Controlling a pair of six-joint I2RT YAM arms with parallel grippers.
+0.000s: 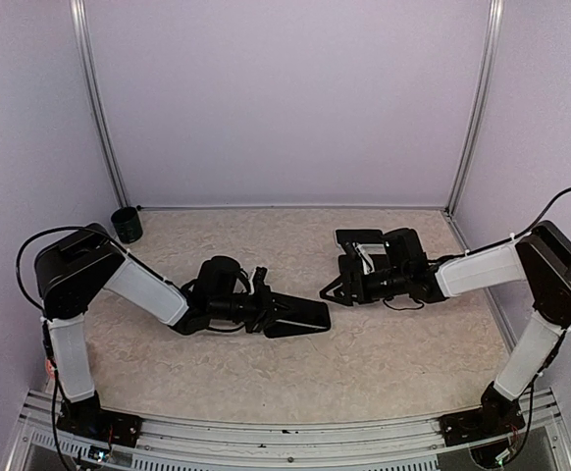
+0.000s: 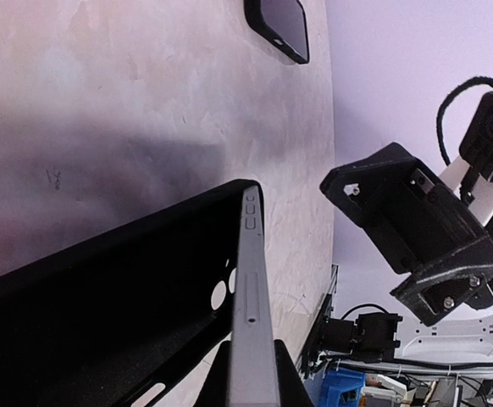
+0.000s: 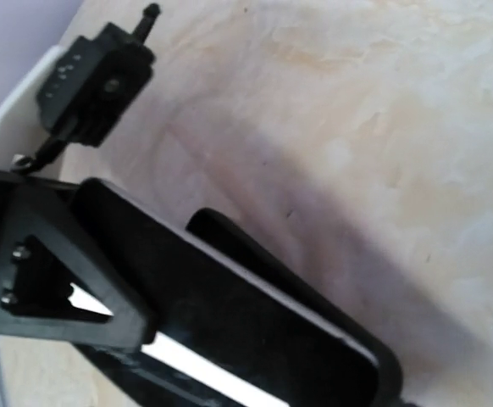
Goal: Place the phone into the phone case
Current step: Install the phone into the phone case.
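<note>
**Top view.** The phone case (image 1: 303, 315), a flat black slab, is seen near the middle of the table (image 1: 266, 378). The phone is clamped in the closed left gripper (image 1: 272, 307). The left arm is stretched low and rightward. The right gripper (image 1: 337, 286) is held just beside the case's far end with jaws spread on nothing, its arm reaching leftward. Another dark slab (image 1: 359, 238) lies flat behind it.

**Left wrist.** The case (image 2: 119, 305) shows a matte black back wall with round cut-outs. The phone (image 2: 253, 326) is seen as a silver edge seated along its rim. The right gripper (image 2: 367, 239) is open and apart from the case. Contact between case and table cannot be told.

**Right wrist.** The case (image 3: 255, 331) crosses the view diagonally. One finger (image 3: 64, 292) overlaps its near end.
</note>
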